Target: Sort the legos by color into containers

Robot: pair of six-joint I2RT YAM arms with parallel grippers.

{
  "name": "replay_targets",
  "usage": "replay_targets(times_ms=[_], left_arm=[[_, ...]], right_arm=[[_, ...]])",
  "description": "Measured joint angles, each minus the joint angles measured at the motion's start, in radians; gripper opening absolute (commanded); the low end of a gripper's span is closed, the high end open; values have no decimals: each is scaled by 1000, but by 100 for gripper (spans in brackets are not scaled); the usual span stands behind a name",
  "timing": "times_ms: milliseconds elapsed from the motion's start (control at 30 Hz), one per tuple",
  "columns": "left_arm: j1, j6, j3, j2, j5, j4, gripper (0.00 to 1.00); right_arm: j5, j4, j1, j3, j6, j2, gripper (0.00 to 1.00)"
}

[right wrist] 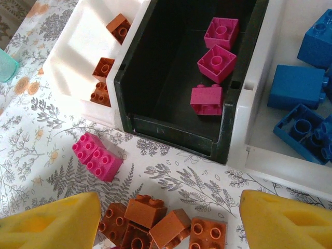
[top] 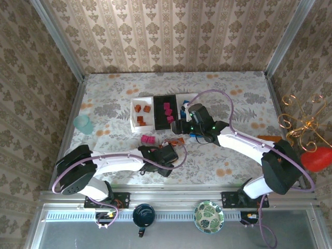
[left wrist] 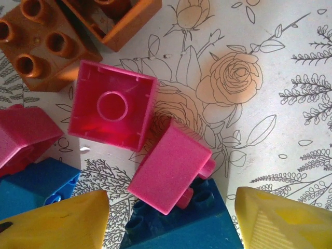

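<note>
Three containers stand in a row: a white tray (right wrist: 78,46) with orange legos, a black tray (right wrist: 171,129) with three pink ones (right wrist: 217,62), and a white tray (right wrist: 259,150) with blue ones. My left gripper (left wrist: 171,207) is open. Its yellow fingers (left wrist: 57,220) straddle a blue brick (left wrist: 207,231) that has a pink brick (left wrist: 170,168) lying on it. An upturned pink brick (left wrist: 111,106) and orange bricks (left wrist: 39,49) lie just beyond. My right gripper (right wrist: 170,207) is open above a cluster of orange bricks (right wrist: 150,212) in front of the black tray. Two pink bricks lie side by side to its left.
A teal cup (top: 83,123) stands at the table's left edge. A dark cup (top: 143,215) and a green-patterned bowl (top: 209,217) sit on the near ledge. A wire stand with a red object (top: 314,158) is at the right. Papered walls close in three sides of the table.
</note>
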Motion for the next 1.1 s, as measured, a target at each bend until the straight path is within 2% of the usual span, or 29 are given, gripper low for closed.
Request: replay_targets(times_ms=[600,967,1100], left_arm=[[0,-11,-37,0,-5,14,47],[0,-19,-46,-61,-18,-20,46],[2,-18,-38,-95,-27,-40,46]], right_arm=[[0,0,-10,-2,0,-2,73],[4,-3,-23,-2,4,-6,73],[26,-5,-36,-32,20,-56,73]])
